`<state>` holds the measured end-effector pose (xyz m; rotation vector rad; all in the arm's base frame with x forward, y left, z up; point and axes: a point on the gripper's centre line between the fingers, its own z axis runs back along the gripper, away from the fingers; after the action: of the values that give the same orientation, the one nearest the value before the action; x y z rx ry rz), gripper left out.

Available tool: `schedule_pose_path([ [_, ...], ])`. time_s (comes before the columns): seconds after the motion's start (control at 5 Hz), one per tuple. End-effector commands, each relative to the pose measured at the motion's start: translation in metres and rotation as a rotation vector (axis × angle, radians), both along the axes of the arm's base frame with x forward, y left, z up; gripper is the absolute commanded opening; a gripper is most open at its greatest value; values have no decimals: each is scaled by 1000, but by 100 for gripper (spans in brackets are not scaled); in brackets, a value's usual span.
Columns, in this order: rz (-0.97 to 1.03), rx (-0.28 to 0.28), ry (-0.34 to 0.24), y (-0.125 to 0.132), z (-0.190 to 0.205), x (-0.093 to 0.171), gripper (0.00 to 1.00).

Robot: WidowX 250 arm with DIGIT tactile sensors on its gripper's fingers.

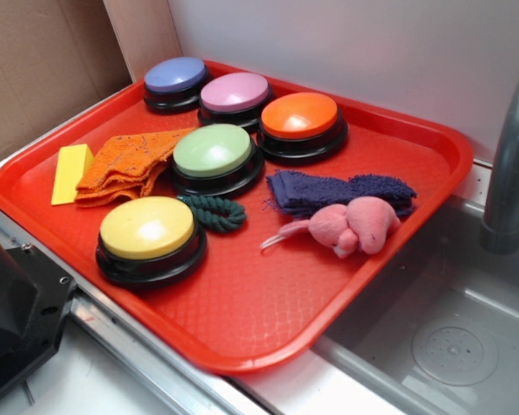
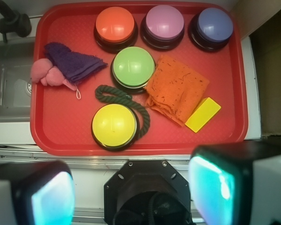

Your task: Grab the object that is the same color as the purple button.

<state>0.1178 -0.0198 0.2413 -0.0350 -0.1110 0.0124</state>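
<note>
Nearest the wrist camera, the gripper point(image 2: 131, 187) hangs above the steel counter edge short of the tray, its 2 pale fingers point(image 2: 51, 194) spread wide apart and holding nothing. Ahead lies the red plastic tray point(image 2: 75, 136), textured, with a raised rounded rim. In the wrist view from left to right: the pink plush mouse point(image 2: 46, 74) sits at the left rim beside the sink point(image 2: 9, 89), touching the dark purple cloth point(image 2: 72, 61), a fuzzy folded terry piece lying flat, partly under the mouse. Open tray floor spreads below these 2, toward the near rim. Next come the orange button point(image 2: 115, 27), the twisted green rope point(image 2: 117, 96) curling around the yellow button point(image 2: 114, 125), and the green button point(image 2: 133, 68), all smooth domes on black bases. The pink button point(image 2: 164, 24) follows, then the crumpled orange cloth point(image 2: 177, 89), the flat yellow block point(image 2: 203, 114), and the purple button point(image 2: 212, 26) in the far right corner.
</note>
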Motion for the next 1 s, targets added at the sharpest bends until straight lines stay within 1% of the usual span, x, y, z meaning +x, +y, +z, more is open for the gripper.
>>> schedule_pose_path([
  [0.0, 0, 0, 0, 0, 0, 0, 100],
  [0.2, -149, 67, -32, -7, -8, 22, 100],
  [0.4, -369, 127, -50, -18, -18, 44, 100],
  [0.6, -578, 80, -110, -33, -39, 67, 100],
  [0.8, -828, 88, -134, -51, -72, 95, 100],
])
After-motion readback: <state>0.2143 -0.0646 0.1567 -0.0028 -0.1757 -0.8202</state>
